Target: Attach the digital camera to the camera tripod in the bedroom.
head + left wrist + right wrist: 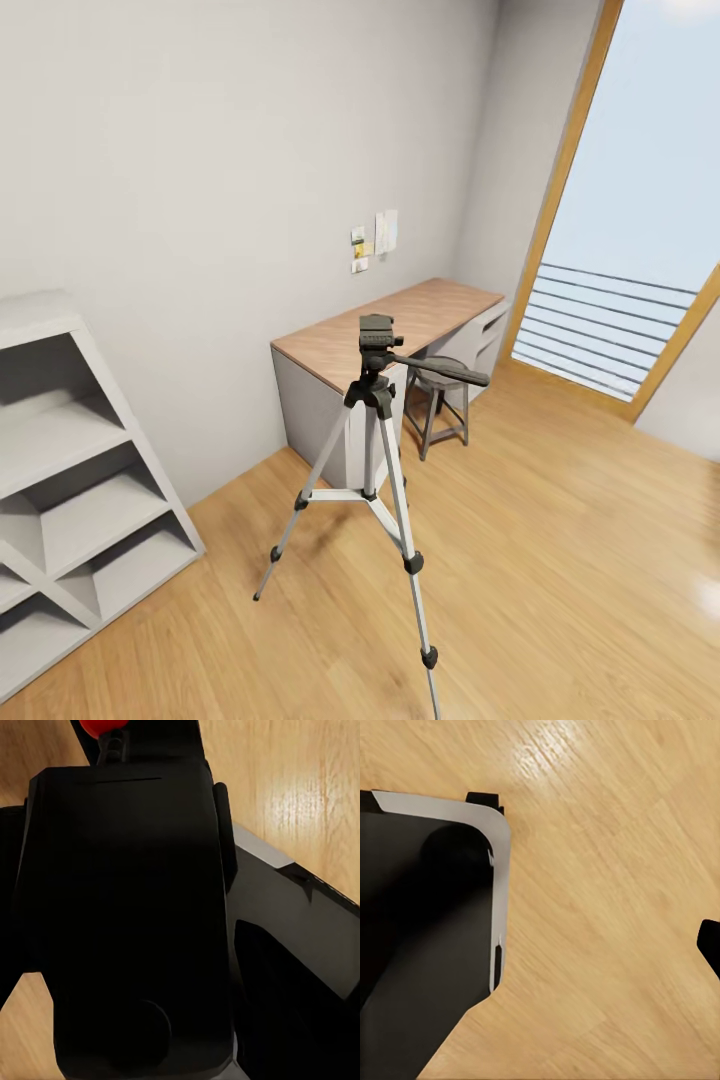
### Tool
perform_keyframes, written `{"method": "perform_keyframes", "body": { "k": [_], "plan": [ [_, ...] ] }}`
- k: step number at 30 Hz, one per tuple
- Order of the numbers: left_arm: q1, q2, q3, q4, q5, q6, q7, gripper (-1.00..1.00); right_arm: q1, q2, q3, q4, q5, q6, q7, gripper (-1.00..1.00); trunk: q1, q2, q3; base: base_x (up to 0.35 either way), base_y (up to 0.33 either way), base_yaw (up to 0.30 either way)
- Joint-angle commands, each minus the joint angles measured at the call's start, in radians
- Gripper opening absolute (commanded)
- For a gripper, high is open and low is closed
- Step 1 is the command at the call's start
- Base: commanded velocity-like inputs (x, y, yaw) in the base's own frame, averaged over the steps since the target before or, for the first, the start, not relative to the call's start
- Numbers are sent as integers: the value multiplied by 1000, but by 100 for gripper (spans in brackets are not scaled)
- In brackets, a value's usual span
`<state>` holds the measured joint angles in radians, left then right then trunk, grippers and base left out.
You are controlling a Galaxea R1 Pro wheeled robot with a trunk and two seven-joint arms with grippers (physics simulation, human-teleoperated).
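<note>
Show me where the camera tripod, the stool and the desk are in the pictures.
camera tripod (378,342): head view, on its black head.
stool (443,370): head view, on its seat, behind the pan handle.
desk (420,315): head view, on a bare part of its wood top.

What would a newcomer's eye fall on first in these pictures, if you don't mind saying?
The camera tripod stands out first, upright on the light wood floor in the middle of the head view, its black head bare. Behind it a wood-topped desk sits against the pale wall, with a stool tucked beside it. To the right, a tall wood-framed window glows bright.
</note>
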<state>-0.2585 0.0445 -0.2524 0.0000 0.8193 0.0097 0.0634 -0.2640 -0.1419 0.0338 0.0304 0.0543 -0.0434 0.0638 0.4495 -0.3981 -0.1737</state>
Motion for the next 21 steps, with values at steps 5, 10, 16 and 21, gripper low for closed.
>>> {"method": "perform_keyframes", "body": {
  "k": [5, 10, 16, 21],
  "plan": [
    [-1, 0, -9, 0, 5, 1, 3, -100, -2, 0, 2, 3, 5, -11, -4, 100, 1, -2, -2, 0, 0, 0],
    [-1, -1, -10, 0, 5, 1, 3, -100, -2, 1, 0, 2, 3, -16, -7, 100, 1, -2, -2, -61, 0, 0],
    [-1, -2, -10, -1, 6, 1, 4, -100, -2, 1, 0, 0, 10, -13, 3, 100, 1, -2, -2, -41, 0, 0],
    [-1, -2, -10, 0, 6, 1, 4, -100, -2, -2, 2, -19, 11, -7, 21, 100, 1, -2, -2, -8, 0, 0]
  ]
}}
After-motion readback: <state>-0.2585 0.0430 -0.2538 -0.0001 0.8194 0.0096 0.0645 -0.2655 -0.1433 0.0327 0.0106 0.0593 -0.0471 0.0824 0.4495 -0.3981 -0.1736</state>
